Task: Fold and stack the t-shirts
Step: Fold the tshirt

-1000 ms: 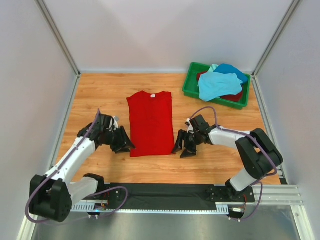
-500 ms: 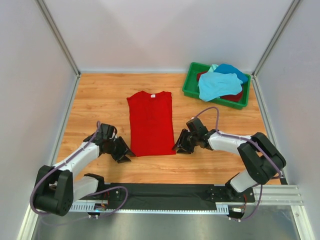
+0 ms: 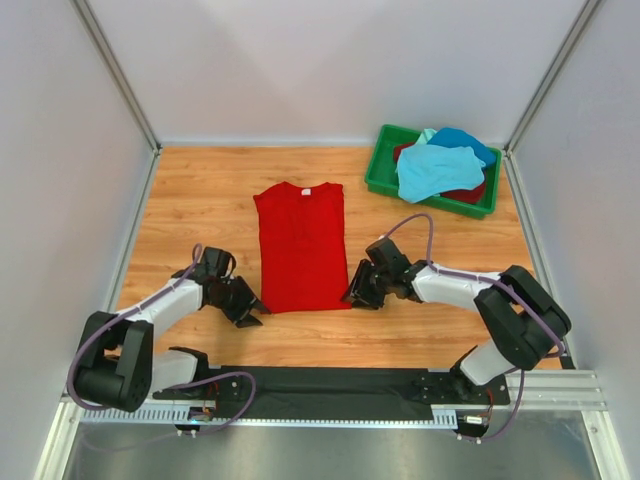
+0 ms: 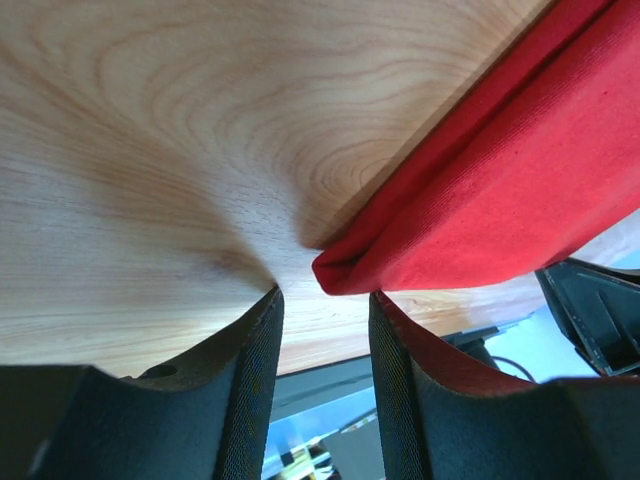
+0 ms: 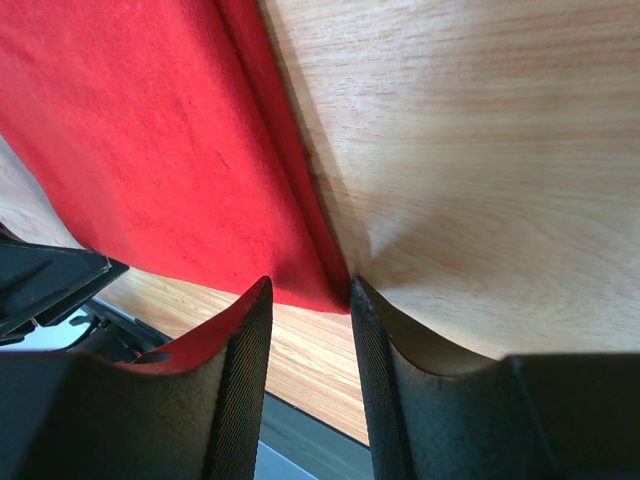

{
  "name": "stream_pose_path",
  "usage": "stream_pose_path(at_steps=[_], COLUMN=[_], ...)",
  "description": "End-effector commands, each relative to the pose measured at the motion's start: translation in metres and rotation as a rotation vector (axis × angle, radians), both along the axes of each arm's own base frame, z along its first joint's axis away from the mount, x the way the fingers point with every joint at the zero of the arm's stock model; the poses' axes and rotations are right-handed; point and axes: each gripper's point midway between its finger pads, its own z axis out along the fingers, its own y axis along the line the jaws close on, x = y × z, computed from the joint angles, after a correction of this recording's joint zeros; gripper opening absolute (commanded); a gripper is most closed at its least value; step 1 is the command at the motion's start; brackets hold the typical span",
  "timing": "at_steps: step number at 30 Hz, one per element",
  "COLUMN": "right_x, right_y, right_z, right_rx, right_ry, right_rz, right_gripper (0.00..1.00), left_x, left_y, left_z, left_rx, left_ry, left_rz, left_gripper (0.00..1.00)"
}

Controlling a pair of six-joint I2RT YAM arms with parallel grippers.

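The bright red t-shirt point(image 3: 300, 245) lies flat on the wooden table, folded into a long strip with its collar at the far end. My left gripper point(image 3: 248, 305) is open, low on the table at the shirt's near left corner point(image 4: 345, 275), which sits just ahead of the open jaws. My right gripper point(image 3: 352, 293) is open at the near right corner point(image 5: 315, 285), its jaws either side of the hem edge. Light turquoise point(image 3: 435, 168), blue point(image 3: 462, 138) and dark red point(image 3: 468, 194) t-shirts lie heaped in the green bin.
The green plastic bin point(image 3: 377, 172) stands at the back right of the table. Grey walls close in left, right and back. A black rail point(image 3: 330, 385) runs along the near edge by the arm bases.
The left gripper dropped lower and both slid toward the near corners of the red shirt; the left moved nearer, the right moved left against the hem. The shirt has not moved.
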Motion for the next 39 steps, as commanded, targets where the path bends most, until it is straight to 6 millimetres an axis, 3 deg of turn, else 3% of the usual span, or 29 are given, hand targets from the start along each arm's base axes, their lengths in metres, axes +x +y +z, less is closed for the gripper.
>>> stream_pose_path(at_steps=[1, 12, 18, 27, 39], right_x=[-0.007, -0.014, -0.016, -0.015, -0.015], right_y=[-0.018, -0.024, -0.020, -0.008, -0.009], right_z=[-0.012, -0.011, -0.012, -0.017, -0.031], right_rx=[-0.105, -0.123, -0.094, -0.046, -0.054], right_ry=[0.025, 0.050, 0.073, 0.114, 0.132], right_rz=[-0.028, -0.034, -0.052, -0.070, -0.104], right_gripper=[0.40, 0.47, 0.48, 0.46, 0.41], left_x=[0.007, 0.010, 0.011, 0.010, 0.020], left_y=[0.014, 0.020, 0.017, 0.015, 0.013], left_z=[-0.011, -0.019, -0.012, 0.001, -0.014], left_rx=[0.065, 0.075, 0.057, 0.026, 0.031], left_ry=[-0.001, 0.017, -0.006, -0.047, -0.031], left_rz=[0.042, 0.050, 0.045, 0.061, 0.061], left_gripper=[0.48, 0.47, 0.48, 0.50, 0.50])
